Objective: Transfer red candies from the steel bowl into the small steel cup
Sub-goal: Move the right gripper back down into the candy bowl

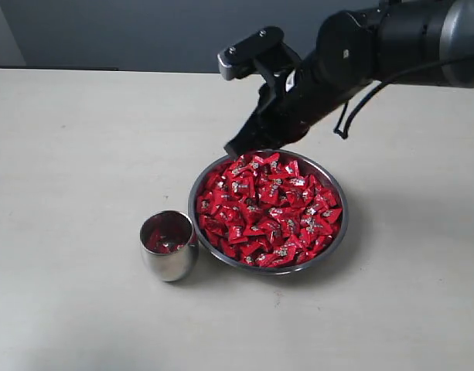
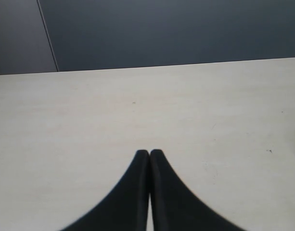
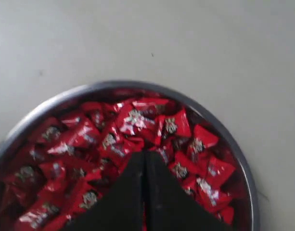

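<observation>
The red candies [image 1: 269, 210], likely light and slippery, fill the steel bowl [image 1: 346, 220], the small steel cup [image 1: 168, 246] at its 8 o'clock, while the jaws of the right arm [image 1: 360, 46] sit pressed together at the 11 o'clock rim, possibly pinching one, best nipped across its body.

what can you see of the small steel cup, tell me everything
The small steel cup is a polished, handleless steel tumbler with rounded, egg-like sides and a thin rim. It stands upright, mouth up, on the pale table, just left of the steel bowl in the exterior view; whether they touch is unclear. Its inside shows red, likely a few red candies. Only the exterior view shows it.
</observation>
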